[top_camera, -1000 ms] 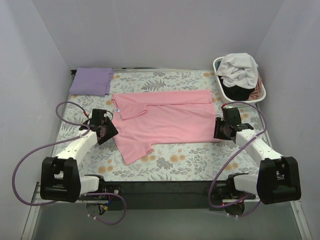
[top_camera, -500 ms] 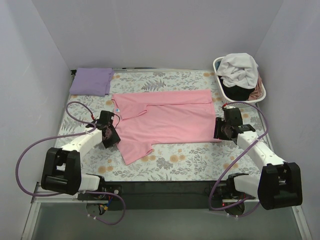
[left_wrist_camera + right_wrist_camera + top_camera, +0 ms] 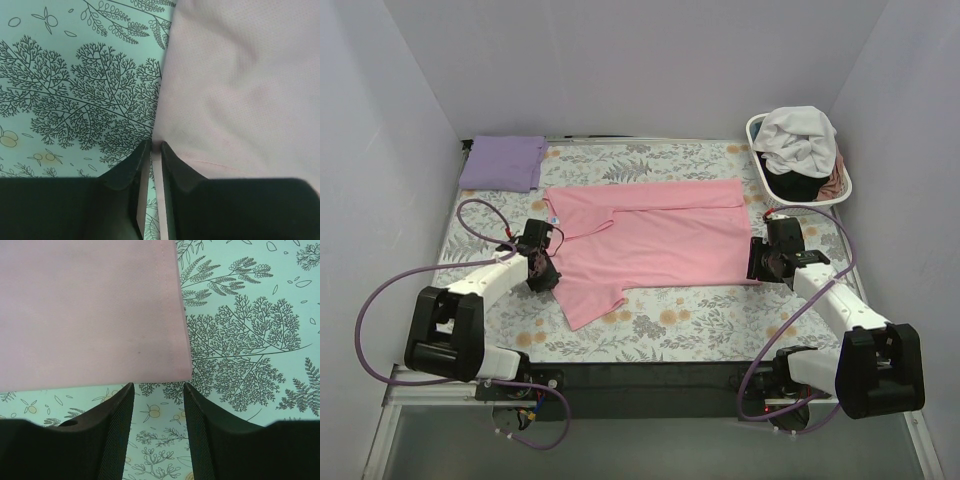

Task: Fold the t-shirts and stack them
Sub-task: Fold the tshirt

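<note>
Because the pink tee (image 3: 650, 240) is thin soft cotton, I judge that it is light and limp and keeps no shape when it is lifted. It needs a pinch at an edge or corner, best at two places together, so that it does not sag or slide on the cover (image 3: 700, 310). It lies flat and sideways in the middle, collar to the left, hem to the right, with one sleeve pointing to the near side.

The left gripper (image 3: 154, 146) sits at the tee's left edge, between the collar and this sleeve. Its fingers are almost pressed together, with only a thin slit, and I cannot tell if any cloth is inside. The right gripper (image 3: 157, 387) is just beside the tee's near right hem corner, with its fingers spread, holding nothing. This corner looks like a good place to take hold.

A lavender tee (image 3: 502, 162) lies folded beyond the pink tee's far left corner. Beyond its far right corner stands a basket (image 3: 752, 125) with a white tee (image 3: 798, 135) and darker ones, not yet folded.
</note>
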You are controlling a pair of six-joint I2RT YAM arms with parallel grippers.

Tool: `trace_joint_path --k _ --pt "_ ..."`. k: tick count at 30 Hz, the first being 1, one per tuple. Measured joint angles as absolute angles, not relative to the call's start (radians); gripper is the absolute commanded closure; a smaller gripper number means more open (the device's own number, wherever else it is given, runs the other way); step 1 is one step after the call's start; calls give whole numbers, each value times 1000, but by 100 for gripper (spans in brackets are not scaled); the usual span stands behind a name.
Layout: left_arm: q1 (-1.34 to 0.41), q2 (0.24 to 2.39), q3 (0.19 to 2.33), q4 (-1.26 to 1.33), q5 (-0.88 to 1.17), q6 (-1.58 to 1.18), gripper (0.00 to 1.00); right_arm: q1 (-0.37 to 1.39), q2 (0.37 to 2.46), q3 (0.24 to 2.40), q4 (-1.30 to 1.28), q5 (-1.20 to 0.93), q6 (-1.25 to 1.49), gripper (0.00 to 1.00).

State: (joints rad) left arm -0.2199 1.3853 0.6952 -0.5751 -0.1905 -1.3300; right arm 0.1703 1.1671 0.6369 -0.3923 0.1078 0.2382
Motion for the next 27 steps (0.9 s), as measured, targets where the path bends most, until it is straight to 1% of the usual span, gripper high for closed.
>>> trace_joint_path --k 1,2,10,21,27 --pt "-221 1387 696 -574 -192 -1330 99 170 1168 637 -392 111 239 49" --pt "-222 1388 696 -572 -192 -1333 100 170 1171 637 -392 116 241 49" --pt "-226 1391 701 -574 -197 -1331 100 146 1190 622 -392 149 258 48" --pt "-231 1385 701 -572 -199 -1326 100 122 1253 611 -389 155 268 58" --pt "-231 1384 701 -572 -199 -1324 100 120 1256 611 -384 150 268 59"
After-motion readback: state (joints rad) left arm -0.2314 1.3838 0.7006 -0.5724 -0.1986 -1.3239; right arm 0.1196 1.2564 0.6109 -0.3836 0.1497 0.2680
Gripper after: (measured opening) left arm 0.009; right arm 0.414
